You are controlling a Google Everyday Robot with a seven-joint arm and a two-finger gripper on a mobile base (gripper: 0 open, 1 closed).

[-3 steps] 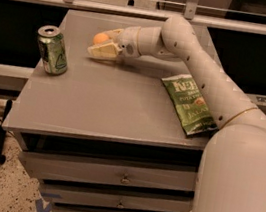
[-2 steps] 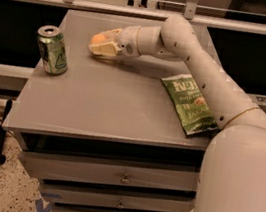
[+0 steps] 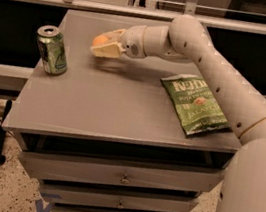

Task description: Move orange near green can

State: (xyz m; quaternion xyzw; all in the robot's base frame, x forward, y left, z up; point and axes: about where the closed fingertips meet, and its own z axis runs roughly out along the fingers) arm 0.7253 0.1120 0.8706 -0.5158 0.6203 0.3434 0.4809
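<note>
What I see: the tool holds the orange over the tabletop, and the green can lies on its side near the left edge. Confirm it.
One thing is wrong: the camera view shows the green can standing upright near the left edge. The tool does hold the orange over the tabletop.

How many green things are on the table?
2. The green aluminium drink can stands near the left edge of the grey table; the flat green chip bag lies on the right. The gripper, between them at the back, holds the small round orange fruit. None looks hidden.

Orange (image 3: 99, 39) in pincer (image 3: 101, 46), right of can (image 3: 52, 50); bag (image 3: 195, 104) farther right
</note>
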